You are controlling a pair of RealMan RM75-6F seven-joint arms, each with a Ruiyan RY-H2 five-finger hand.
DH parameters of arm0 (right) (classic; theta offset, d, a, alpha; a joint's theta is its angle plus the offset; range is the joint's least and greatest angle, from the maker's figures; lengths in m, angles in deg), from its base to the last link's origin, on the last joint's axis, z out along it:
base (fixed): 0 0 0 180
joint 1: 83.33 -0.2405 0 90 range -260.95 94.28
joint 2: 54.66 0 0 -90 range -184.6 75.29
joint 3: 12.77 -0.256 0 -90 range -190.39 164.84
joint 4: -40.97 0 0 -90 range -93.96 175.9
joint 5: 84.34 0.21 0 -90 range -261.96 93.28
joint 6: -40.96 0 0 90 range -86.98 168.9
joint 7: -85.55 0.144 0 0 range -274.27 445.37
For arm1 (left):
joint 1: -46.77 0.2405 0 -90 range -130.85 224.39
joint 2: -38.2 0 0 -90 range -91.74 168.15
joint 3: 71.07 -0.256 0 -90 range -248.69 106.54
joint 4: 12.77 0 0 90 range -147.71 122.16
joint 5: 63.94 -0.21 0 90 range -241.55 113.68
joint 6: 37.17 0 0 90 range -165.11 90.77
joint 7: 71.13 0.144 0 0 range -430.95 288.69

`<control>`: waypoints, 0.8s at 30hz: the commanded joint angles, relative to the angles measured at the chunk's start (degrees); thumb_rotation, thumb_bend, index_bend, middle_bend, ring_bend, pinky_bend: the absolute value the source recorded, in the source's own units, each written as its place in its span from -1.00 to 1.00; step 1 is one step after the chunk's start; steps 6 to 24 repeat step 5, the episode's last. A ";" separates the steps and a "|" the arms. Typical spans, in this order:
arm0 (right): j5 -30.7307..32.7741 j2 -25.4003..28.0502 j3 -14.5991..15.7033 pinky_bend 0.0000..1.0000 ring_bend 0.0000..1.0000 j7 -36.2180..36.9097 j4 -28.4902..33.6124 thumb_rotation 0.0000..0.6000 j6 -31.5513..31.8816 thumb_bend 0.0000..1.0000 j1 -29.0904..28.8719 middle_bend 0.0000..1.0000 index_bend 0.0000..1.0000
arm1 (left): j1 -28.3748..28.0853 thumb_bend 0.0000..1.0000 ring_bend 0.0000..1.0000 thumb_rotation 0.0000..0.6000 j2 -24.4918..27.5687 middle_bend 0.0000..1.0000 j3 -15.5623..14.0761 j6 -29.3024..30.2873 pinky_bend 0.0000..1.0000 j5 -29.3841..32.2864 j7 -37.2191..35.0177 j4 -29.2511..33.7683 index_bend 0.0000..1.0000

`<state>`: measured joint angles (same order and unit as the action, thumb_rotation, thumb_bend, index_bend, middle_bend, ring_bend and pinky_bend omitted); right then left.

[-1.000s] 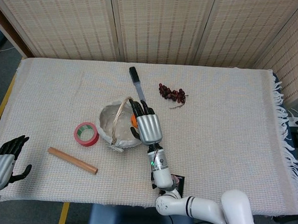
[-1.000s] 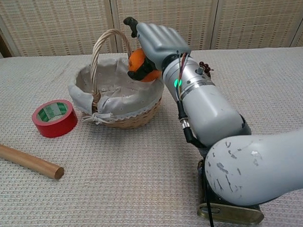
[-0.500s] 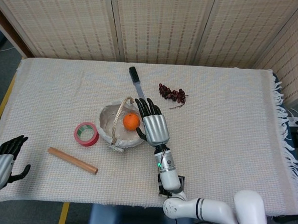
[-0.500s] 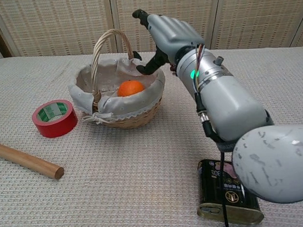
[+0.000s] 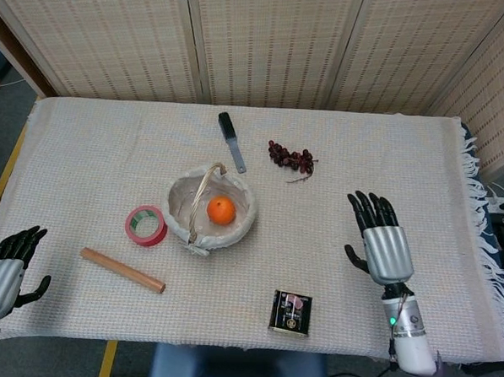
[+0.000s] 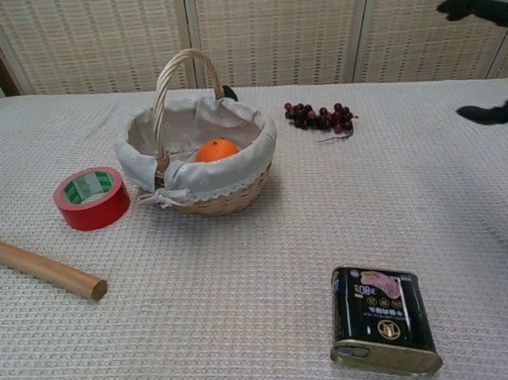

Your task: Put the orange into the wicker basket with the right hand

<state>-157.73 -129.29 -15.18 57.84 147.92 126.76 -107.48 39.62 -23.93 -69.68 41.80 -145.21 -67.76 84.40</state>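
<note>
The orange sits inside the wicker basket, down on the cloth lining. My right hand is well apart from it, off to the right side of the table. It holds nothing and its fingers are spread. The basket lies to the left of that hand, with bare table between. My left hand rests at the near left corner, loosely curled and holding nothing. I think the job is done.
</note>
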 commanded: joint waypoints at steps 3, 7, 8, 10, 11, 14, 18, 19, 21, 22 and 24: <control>-8.60 5.47 7.97 -0.93 -1.00 6.99 -6.57 1.00 6.68 -0.61 9.54 -1.00 -1.00 | 0.21 -0.23 -1.00 1.00 -0.72 -1.00 0.06 1.04 -0.87 -0.68 1.16 -0.75 -1.00; -10.06 4.72 8.32 -0.93 -1.00 8.95 -10.81 1.00 7.75 -0.61 11.07 -1.00 -1.00 | 0.19 -0.23 -1.00 1.00 -0.89 -1.00 0.10 1.08 -0.87 -0.67 1.52 -0.70 -1.00; -10.06 4.72 8.32 -0.93 -1.00 8.95 -10.81 1.00 7.75 -0.61 11.07 -1.00 -1.00 | 0.19 -0.23 -1.00 1.00 -0.89 -1.00 0.10 1.08 -0.87 -0.67 1.52 -0.70 -1.00; -10.06 4.72 8.32 -0.93 -1.00 8.95 -10.81 1.00 7.75 -0.61 11.07 -1.00 -1.00 | 0.19 -0.23 -1.00 1.00 -0.89 -1.00 0.10 1.08 -0.87 -0.67 1.52 -0.70 -1.00; -10.06 4.72 8.32 -0.93 -1.00 8.95 -10.81 1.00 7.75 -0.61 11.07 -1.00 -1.00 | 0.19 -0.23 -1.00 1.00 -0.89 -1.00 0.10 1.08 -0.87 -0.67 1.52 -0.70 -1.00; -10.06 4.72 8.32 -0.93 -1.00 8.95 -10.81 1.00 7.75 -0.61 11.07 -1.00 -1.00 | 0.19 -0.23 -1.00 1.00 -0.89 -1.00 0.10 1.08 -0.87 -0.67 1.52 -0.70 -1.00; -10.06 4.72 8.32 -0.93 -1.00 8.95 -10.81 1.00 7.75 -0.61 11.07 -1.00 -1.00 | 0.19 -0.23 -1.00 1.00 -0.89 -1.00 0.10 1.08 -0.87 -0.67 1.52 -0.70 -1.00; -10.06 4.72 8.32 -0.93 -1.00 8.95 -10.81 1.00 7.75 -0.61 11.07 -1.00 -1.00 | 0.19 -0.23 -1.00 1.00 -0.89 -1.00 0.10 1.08 -0.87 -0.67 1.52 -0.70 -1.00; -10.06 4.72 8.32 -0.93 -1.00 8.95 -10.81 1.00 7.75 -0.61 11.07 -1.00 -1.00 | 0.19 -0.23 -1.00 1.00 -0.89 -1.00 0.10 1.08 -0.87 -0.67 1.52 -0.70 -1.00; -10.06 4.72 8.32 -0.93 -1.00 8.95 -10.81 1.00 7.75 -0.61 11.07 -1.00 -1.00 | 0.19 -0.23 -1.00 1.00 -0.89 -1.00 0.10 1.08 -0.87 -0.67 1.52 -0.70 -1.00; -10.06 4.72 8.32 -0.93 -1.00 8.95 -10.81 1.00 7.75 -0.61 11.07 -1.00 -1.00 | 0.19 -0.23 -1.00 1.00 -0.89 -1.00 0.10 1.08 -0.87 -0.67 1.52 -0.70 -1.00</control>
